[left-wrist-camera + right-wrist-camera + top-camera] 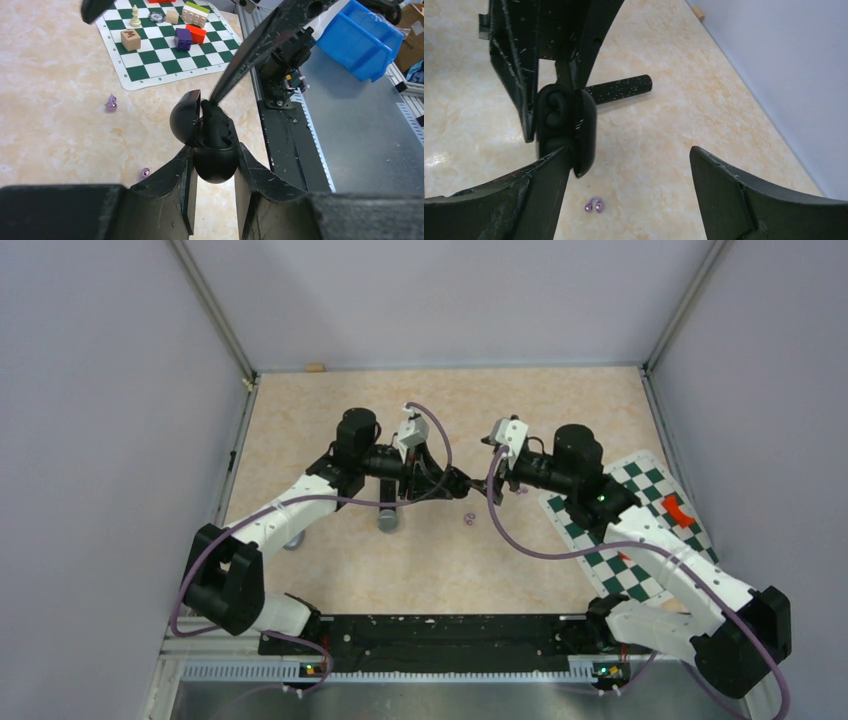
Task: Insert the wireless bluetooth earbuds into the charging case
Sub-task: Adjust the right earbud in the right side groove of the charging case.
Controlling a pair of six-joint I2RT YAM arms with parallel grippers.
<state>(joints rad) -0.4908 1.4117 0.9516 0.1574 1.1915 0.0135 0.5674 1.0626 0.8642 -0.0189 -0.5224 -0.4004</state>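
My left gripper (216, 156) is shut on the black charging case (215, 162), held above the table with its lid (184, 118) swung open. A black curled earbud (216, 125) sits in the case's cavity. One finger (260, 45) of my right gripper reaches down to the case mouth and touches the earbud's top. In the right wrist view the right gripper (629, 150) is open wide, its left fingertip against the case (583, 125), where the earbud (555, 107) shows. A small purple earbud (594, 205) lies on the table below, also seen from above (468, 519).
Two purple pieces (111, 103) (145, 173) lie on the marble table. A microphone (387, 518) lies near the left arm. The chessboard mat (640, 540) at the right carries blocks and a chess piece. A blue bin (367, 42) sits off the table's near edge.
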